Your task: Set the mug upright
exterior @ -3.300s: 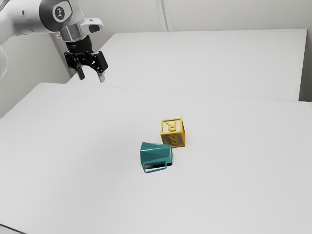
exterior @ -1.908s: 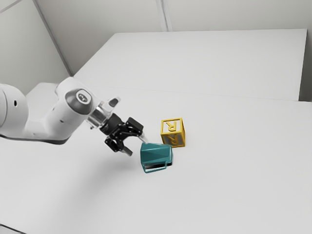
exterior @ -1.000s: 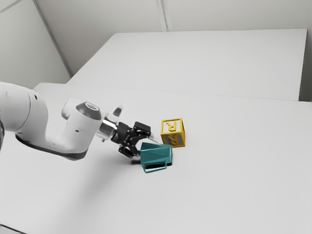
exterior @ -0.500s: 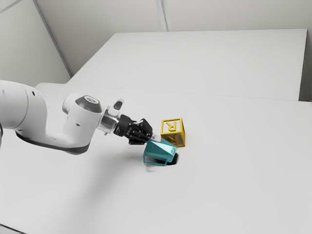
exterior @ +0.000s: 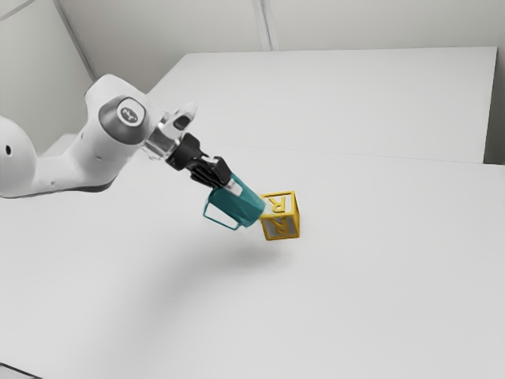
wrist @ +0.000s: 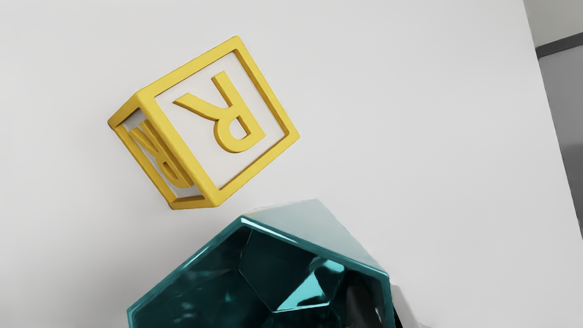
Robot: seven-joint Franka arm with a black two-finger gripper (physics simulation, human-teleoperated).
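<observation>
In the exterior view my gripper (exterior: 232, 186) is shut on the wall of the teal mug (exterior: 241, 207), near its mouth. The mug hangs tilted above the table, base toward the exterior view's lower right and handle toward its lower left. Looking into the faceted mug (wrist: 282, 273) in the wrist view, I see one dark finger inside the wall and a pale one outside it, the gripper (wrist: 387, 305) pinching the wall between them.
A yellow-framed letter block (exterior: 280, 215) sits on the white table (exterior: 379, 284), just beyond the mug's base. In the wrist view the block (wrist: 209, 123) has a raised R on its face.
The gripper has closed on the mug wall and risen with it, moving back toward the exterior view's upper left. The mug has left the table and tilted more steeply. The block stands where it was.
</observation>
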